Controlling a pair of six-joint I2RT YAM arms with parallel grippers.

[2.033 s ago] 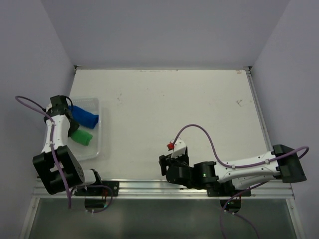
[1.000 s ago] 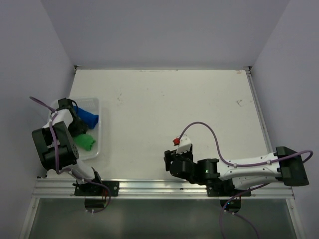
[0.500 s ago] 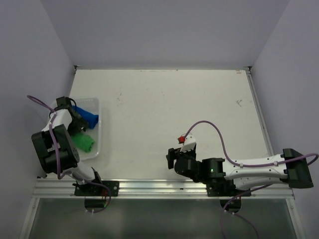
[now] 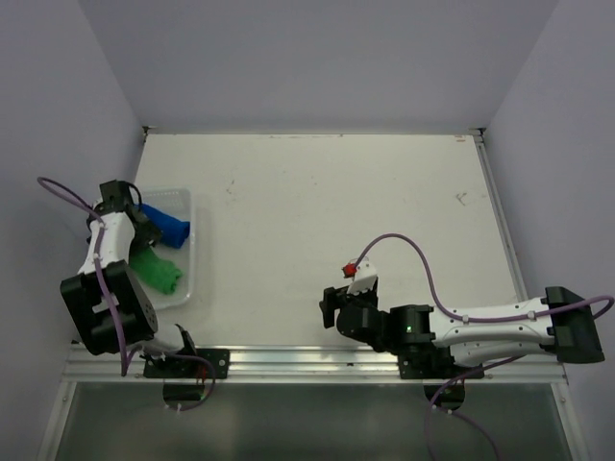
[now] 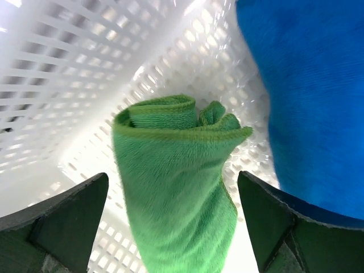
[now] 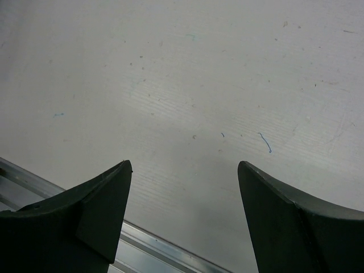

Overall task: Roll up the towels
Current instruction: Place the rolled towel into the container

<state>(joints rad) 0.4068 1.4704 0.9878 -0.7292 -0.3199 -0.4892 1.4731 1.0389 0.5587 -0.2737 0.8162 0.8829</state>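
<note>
Table (image 4: 336,211), one basket (image 5: 68,68), one green towel (image 5: 170,165), one blue towel (image 5: 307,85), left gripper (image 5: 172,177) wide, right gripper (image 6: 185,166) wide

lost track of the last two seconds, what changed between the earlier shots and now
The left gripper opened wide over the green towel, which lies loose in the basket, and the left arm's elbow swung forward, then back toward the near edge. The right arm shifted slightly right, with the right gripper open above the table. The blue towel and the basket stayed put.
</note>
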